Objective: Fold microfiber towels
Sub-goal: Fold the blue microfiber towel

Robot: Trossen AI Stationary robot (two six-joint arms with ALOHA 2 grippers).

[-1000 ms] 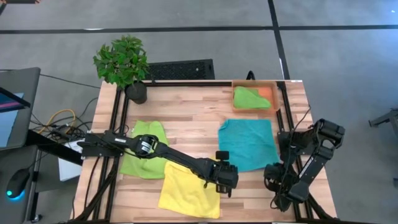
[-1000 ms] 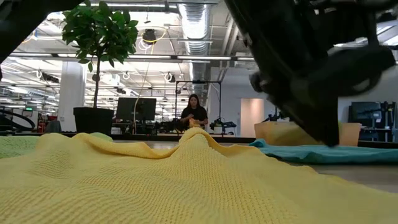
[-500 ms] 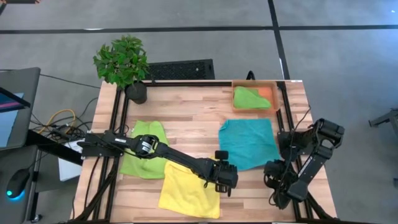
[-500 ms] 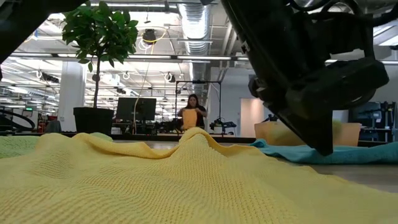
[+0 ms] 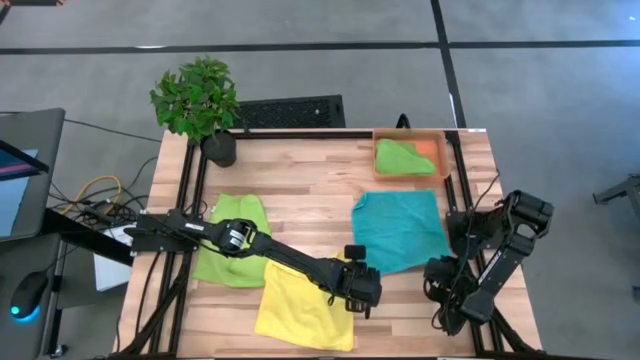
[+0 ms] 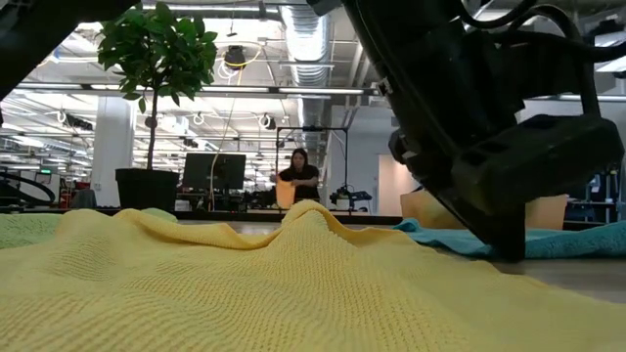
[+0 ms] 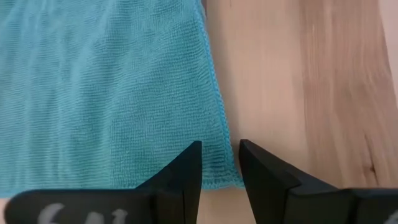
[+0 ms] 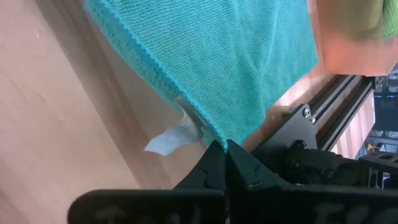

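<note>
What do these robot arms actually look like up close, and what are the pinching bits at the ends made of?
Both arms are black, built of chunky jointed segments with dark cables running along them. The left arm is long and slim, ending in a boxy left gripper. The right arm looks stubbier, with rounded joint housings. Each ends in two flat, tapered, matte black fingers.

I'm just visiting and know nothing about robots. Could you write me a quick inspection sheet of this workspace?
Surface: wooden table.
Job's things: teal towel flat; yellow towel flat, rumpled; lime towel under the left arm; green towel in the orange tray.
Clutter: potted plant.
Grippers: left gripper open at the teal towel's corner; right gripper shut at its near right corner.
Cables: bundle left of the table.
Surroundings: person in the background.
</note>
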